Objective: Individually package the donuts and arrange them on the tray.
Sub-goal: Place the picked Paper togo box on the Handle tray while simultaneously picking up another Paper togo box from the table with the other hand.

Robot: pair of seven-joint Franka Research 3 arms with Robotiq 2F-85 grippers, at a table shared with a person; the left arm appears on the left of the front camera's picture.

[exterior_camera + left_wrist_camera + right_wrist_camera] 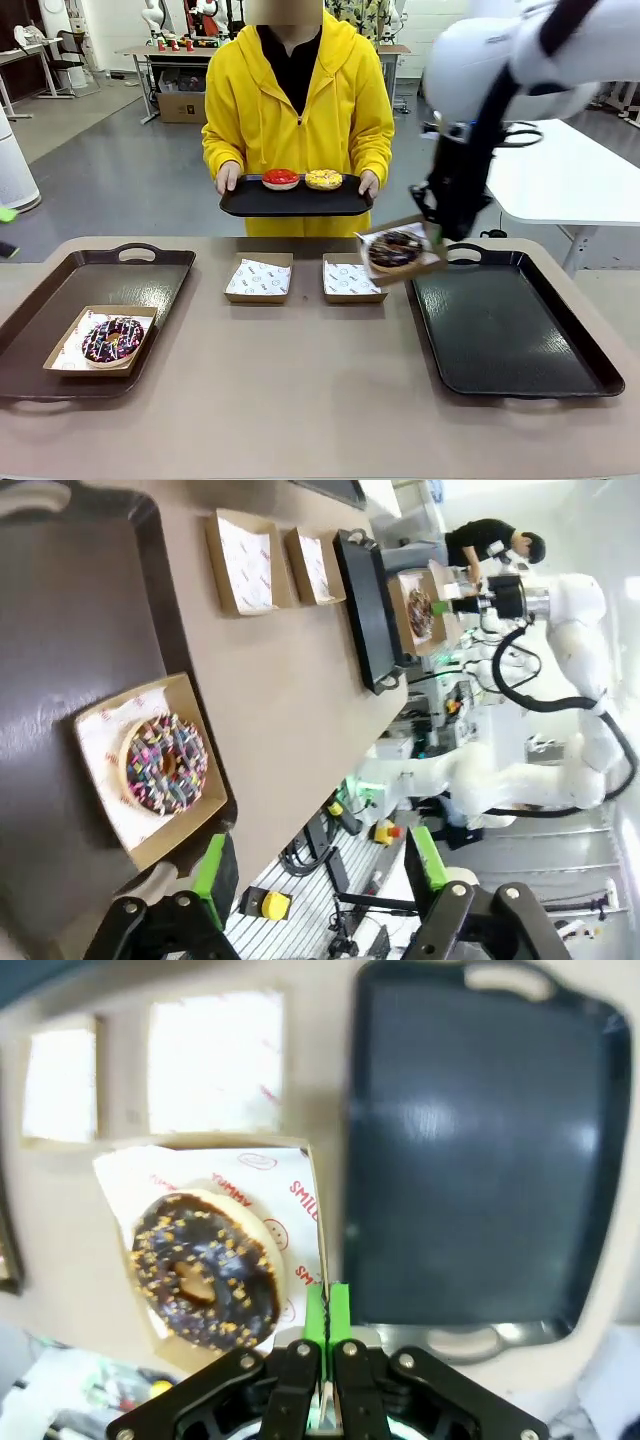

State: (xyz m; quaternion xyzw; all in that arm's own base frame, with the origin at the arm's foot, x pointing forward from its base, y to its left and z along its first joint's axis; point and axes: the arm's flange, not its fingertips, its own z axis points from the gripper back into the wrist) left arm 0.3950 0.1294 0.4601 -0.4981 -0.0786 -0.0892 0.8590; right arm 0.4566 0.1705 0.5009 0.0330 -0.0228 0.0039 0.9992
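The only print I can read is in the right wrist view, on the white paper (290, 1200) lining the held box (210, 1143): red "YUMMY" and a word starting "SMIL", beside a small smiley face; the print on the other liners is too small to read

My right end effector (326, 1310) is pinched tight on that box's side wall, holding it tilted in the air over the desk just left of the black tray (520, 340); inside sits the chocolate donut (205, 1270), dark glossy icing flecked with pale orange crumbs

My left end effector (320, 865) stands wide with nothing between its green pads; beyond it the purple donut (163, 763), thick with coloured sprinkles, lies in its own box on the brown tray (60, 290) at the left

Two lined boxes (259, 277) (351, 278) sit side by side on the desk (300, 400) between the trays; across it a person in a yellow hoodie holds a small black tray (295, 205) carrying the glossy red donut (281, 178) and the yellow-crumbed donut (324, 179)
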